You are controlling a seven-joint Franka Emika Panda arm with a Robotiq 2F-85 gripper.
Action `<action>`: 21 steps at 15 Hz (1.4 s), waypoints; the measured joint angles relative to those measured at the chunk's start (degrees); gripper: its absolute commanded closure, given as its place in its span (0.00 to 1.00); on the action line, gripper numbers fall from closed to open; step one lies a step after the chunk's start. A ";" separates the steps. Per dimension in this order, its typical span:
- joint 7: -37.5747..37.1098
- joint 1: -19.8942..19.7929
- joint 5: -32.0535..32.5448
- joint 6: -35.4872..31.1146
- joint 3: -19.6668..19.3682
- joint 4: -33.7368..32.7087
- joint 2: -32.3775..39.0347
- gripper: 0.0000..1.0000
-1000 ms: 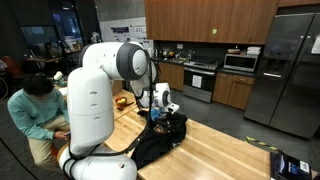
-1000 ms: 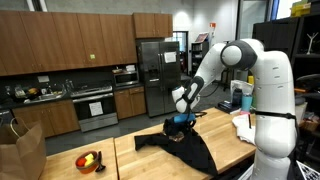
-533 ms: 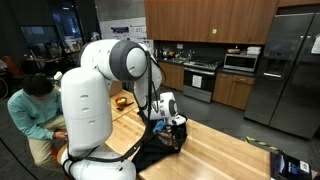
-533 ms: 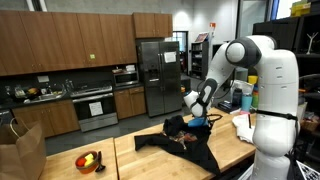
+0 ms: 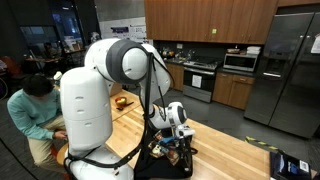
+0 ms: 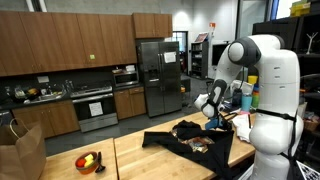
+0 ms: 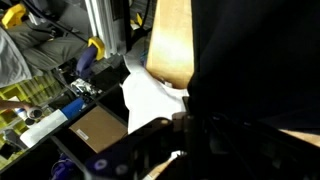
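A black cloth (image 5: 148, 157) (image 6: 186, 146) lies rumpled and spread over the wooden table (image 5: 228, 150) (image 6: 150, 166) in both exterior views. My gripper (image 5: 177, 137) (image 6: 212, 119) is low over the cloth's edge near the table's end, shut on a fold of it. In the wrist view the black cloth (image 7: 255, 60) fills the right half and hides most of the gripper (image 7: 190, 132), whose dark fingers barely stand out. The pale table top (image 7: 170, 40) shows beyond the cloth.
A bowl of fruit (image 6: 89, 160) (image 5: 122, 101) sits at the table's far end, beside a brown paper bag (image 6: 20, 150). A seated person (image 5: 35, 110) is close to the robot base. White paper (image 7: 150, 95) and cluttered bins lie below the table edge.
The arm has swung along the table towards its end near the robot base, pulling the black cloth with it. The cloth now lies flatter and more spread out.
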State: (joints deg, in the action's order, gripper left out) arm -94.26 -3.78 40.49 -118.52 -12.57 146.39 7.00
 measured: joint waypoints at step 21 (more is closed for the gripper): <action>-5.74 12.76 5.54 0.26 16.27 -16.36 3.94 0.00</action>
State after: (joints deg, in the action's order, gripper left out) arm -100.00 8.98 46.03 -118.26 3.70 130.03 10.94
